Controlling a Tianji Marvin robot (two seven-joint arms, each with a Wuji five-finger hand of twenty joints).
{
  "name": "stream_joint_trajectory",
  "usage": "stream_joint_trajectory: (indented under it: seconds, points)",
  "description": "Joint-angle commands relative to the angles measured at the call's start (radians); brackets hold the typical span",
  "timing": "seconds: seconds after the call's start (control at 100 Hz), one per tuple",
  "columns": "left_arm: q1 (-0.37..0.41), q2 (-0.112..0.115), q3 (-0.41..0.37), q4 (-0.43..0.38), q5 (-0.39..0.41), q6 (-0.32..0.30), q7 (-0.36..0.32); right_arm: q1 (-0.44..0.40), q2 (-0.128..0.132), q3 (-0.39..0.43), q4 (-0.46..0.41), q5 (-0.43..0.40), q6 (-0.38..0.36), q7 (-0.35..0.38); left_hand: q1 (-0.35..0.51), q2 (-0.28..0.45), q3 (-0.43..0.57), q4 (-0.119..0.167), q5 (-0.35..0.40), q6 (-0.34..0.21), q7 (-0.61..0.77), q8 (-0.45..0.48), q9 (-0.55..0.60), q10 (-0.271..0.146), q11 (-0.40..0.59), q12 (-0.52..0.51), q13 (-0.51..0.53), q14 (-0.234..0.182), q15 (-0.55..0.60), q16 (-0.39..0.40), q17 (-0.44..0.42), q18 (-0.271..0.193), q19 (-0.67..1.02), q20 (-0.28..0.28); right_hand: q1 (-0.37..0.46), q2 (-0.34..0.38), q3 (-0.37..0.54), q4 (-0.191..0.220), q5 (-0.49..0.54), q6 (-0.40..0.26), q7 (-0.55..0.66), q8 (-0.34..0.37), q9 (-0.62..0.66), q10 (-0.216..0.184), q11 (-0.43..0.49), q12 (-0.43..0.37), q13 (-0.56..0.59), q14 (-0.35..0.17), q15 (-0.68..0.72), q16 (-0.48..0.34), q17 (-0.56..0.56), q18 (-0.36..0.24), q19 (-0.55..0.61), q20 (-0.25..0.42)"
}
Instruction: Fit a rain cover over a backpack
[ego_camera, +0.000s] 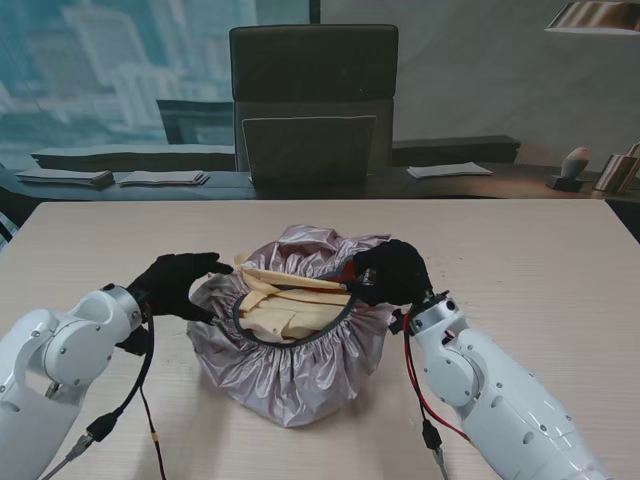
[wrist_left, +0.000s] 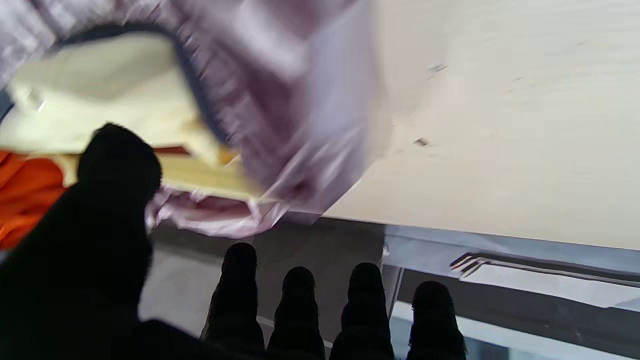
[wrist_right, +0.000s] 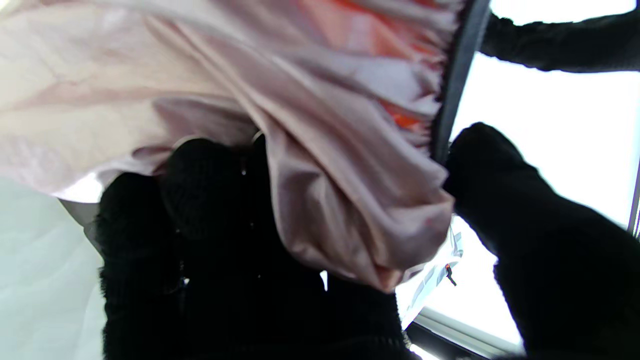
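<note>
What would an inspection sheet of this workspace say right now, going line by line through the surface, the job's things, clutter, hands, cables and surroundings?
Surface: pale wood table, bare around the work.
Job's things: silver rain cover wrapped around the cream backpack; its dark elastic rim leaves the pack's middle exposed.
Clutter: nothing seen on the table.
Hands: left hand open beside the cover's left edge, fingers apart, holding nothing; right hand shut on the cover's right rim, fabric pinched.
Cables: black wires hang from the left wrist, black and red ones from the right, onto the table.
Surroundings: dark office chair behind the table, papers on the far ledge.
</note>
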Motion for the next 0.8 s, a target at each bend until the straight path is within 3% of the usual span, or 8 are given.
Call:
stream_joint_trajectory:
  seconds: [0.0, 0.05, 0.27, 0.45, 0.74, 0.79]
  points:
    - [-0.005, -0.008, 0.009, -0.017, -0.019, -0.028, 0.005, -0.004, -0.006, -0.005, -0.012, 0.002, 0.005, 0.016, -0.053, -0.037, 0.001, -0.013, -0.038, 0.0, -0.024, -0.024, -0.038, 0.01, -0.025, 0.005, -0.043, -0.015, -0.043, -0.017, -0.024, -0.008, -0.055, 0.021, 0.013, 0.001, 0.008, 0.031, 0.043, 0.023, 0.008, -0.01, 0.047, 0.045, -0.01, -0.01, 0.029, 0.004, -0.001, -0.01, 0.008, 0.029, 0.003, 0.013]
    - [-0.015, -0.012, 0.026, -0.008, -0.062, -0.053, 0.023, -0.004, -0.006, -0.006, -0.013, 0.002, 0.005, 0.017, -0.07, -0.044, 0.008, -0.022, -0.036, -0.016, -0.007, -0.017, -0.035, 0.006, -0.023, 0.033, -0.042, -0.019, -0.054, -0.011, -0.023, -0.008, -0.079, 0.052, 0.014, 0.001, 0.007, 0.031, 0.043, 0.024, 0.008, -0.01, 0.048, 0.045, -0.01, -0.01, 0.029, 0.004, -0.002, -0.01, 0.008, 0.029, 0.003, 0.013]
    - [-0.112, -0.002, 0.177, 0.048, -0.124, -0.108, -0.023, -0.003, -0.003, -0.012, -0.016, 0.003, 0.007, 0.038, -0.14, -0.073, 0.047, -0.043, -0.036, -0.044, -0.124, -0.079, -0.061, -0.006, -0.1, -0.009, -0.082, -0.052, -0.202, -0.075, -0.022, -0.017, -0.272, 0.036, 0.015, 0.002, 0.006, 0.032, 0.042, 0.029, 0.006, -0.013, 0.047, 0.049, -0.013, -0.013, 0.029, 0.009, -0.007, -0.013, 0.01, 0.03, 0.002, 0.013]
    - [-0.197, 0.008, 0.3, 0.107, -0.063, -0.123, -0.054, -0.002, 0.001, -0.011, -0.017, -0.007, 0.0, 0.045, -0.144, -0.088, 0.06, -0.044, -0.03, -0.026, -0.147, -0.088, -0.063, 0.001, -0.112, -0.038, -0.089, -0.05, -0.23, -0.085, -0.014, -0.008, -0.32, 0.002, 0.015, 0.002, 0.004, 0.033, 0.043, 0.029, 0.007, -0.014, 0.048, 0.049, -0.013, -0.014, 0.029, 0.009, -0.007, -0.014, 0.01, 0.03, 0.002, 0.013]
    - [-0.299, 0.011, 0.434, 0.2, -0.022, -0.125, -0.058, -0.011, 0.006, 0.004, -0.03, -0.006, -0.018, 0.069, -0.113, -0.097, 0.038, -0.028, -0.039, 0.031, 0.084, 0.049, -0.063, 0.01, -0.104, -0.032, -0.089, -0.046, -0.225, -0.089, -0.009, 0.004, -0.332, -0.032, 0.017, 0.007, 0.001, 0.033, 0.043, 0.032, 0.009, -0.015, 0.047, 0.052, -0.011, -0.014, 0.028, 0.012, -0.004, -0.012, 0.009, 0.037, -0.001, 0.012]
    - [-0.312, 0.008, 0.457, 0.223, -0.006, -0.126, -0.034, -0.017, 0.006, 0.007, -0.038, -0.001, -0.02, 0.077, -0.087, -0.092, 0.028, -0.017, -0.046, 0.033, 0.174, 0.111, -0.064, 0.008, -0.092, -0.011, -0.089, -0.046, -0.216, -0.072, -0.011, 0.005, -0.326, -0.028, 0.018, 0.004, 0.0, 0.033, 0.044, 0.034, 0.01, -0.014, 0.048, 0.053, -0.01, -0.014, 0.029, 0.014, -0.002, -0.011, 0.009, 0.038, -0.002, 0.012]
